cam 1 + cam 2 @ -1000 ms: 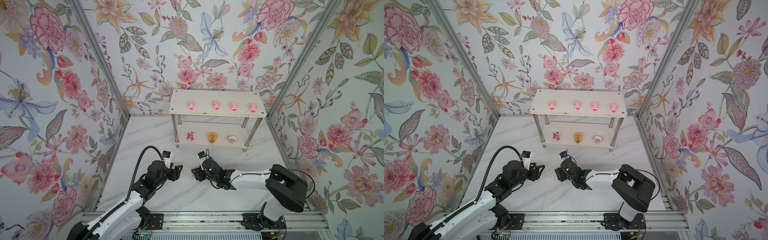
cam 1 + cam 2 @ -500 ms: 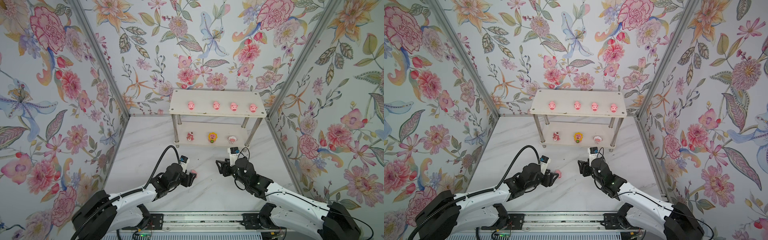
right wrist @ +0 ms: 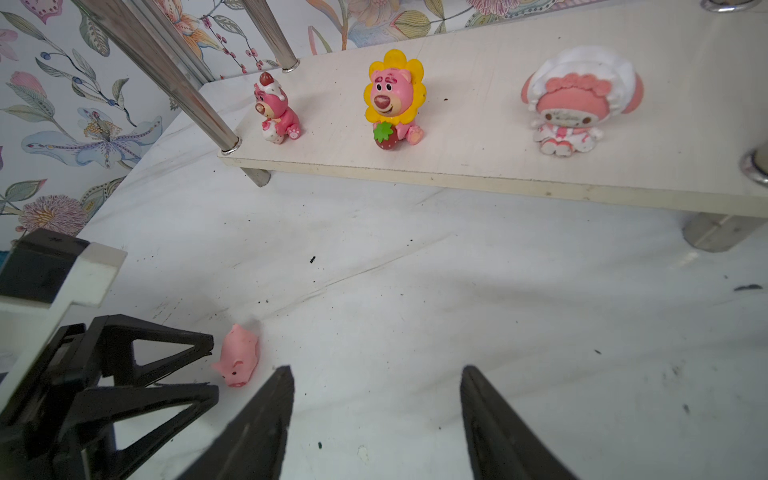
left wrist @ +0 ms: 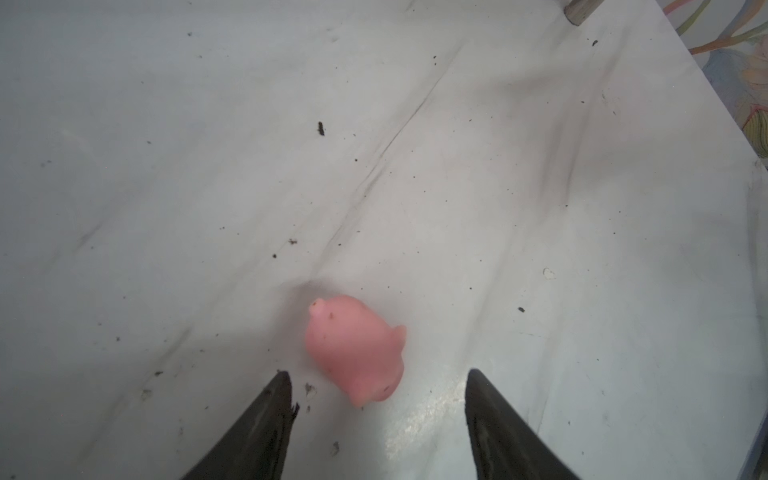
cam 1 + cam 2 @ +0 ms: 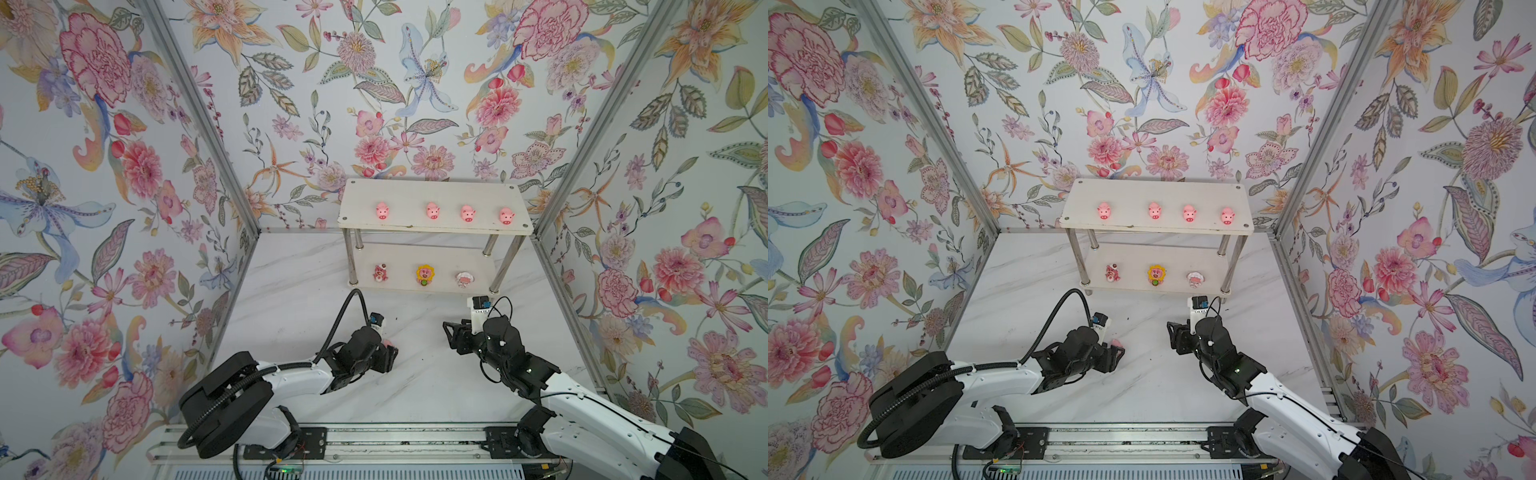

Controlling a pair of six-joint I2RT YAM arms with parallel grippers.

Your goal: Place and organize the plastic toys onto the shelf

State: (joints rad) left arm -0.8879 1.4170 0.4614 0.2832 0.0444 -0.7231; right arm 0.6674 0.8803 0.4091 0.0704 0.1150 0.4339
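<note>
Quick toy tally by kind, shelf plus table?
Pink pigs: 5, four on the shelf top, one loose pig on the table
Red-pink bear: 1
Yellow-petalled bear: 1
Pink-and-white figure: 1
Total: 8

A marble-patterned table [image 5: 291,291] carries a white two-tier shelf [image 5: 434,193] at its far end. Four pink pigs [image 5: 382,210] line its top tier [image 5: 486,195]; a bear [image 5: 379,273], a yellow-petalled figure [image 5: 424,275] and a pink-and-white figure [image 5: 464,279] sit on the lower tier [image 5: 440,259]. A fifth pig [image 4: 357,349] lies on the table.
</note>
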